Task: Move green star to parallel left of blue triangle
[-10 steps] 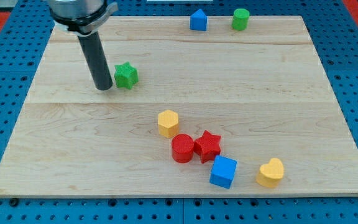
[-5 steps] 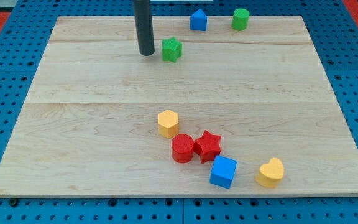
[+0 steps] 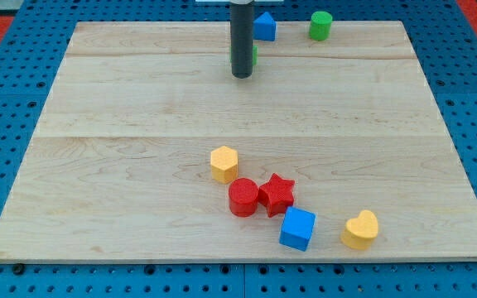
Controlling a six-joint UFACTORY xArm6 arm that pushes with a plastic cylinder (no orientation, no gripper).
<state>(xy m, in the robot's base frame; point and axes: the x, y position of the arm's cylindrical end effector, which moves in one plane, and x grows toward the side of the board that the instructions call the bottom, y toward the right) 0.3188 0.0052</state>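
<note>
While nearly hidden, green star touches my tip.

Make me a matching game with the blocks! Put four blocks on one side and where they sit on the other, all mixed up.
Blocks:
1. green cylinder
2. yellow heart
3. green star
4. red star

Places:
A. mostly hidden behind my tip
B. touching the red cylinder
C. near the view's top, right of the blue triangle
D. near the view's bottom right

Pairs: 1-C, 2-D, 3-A, 4-B
</note>
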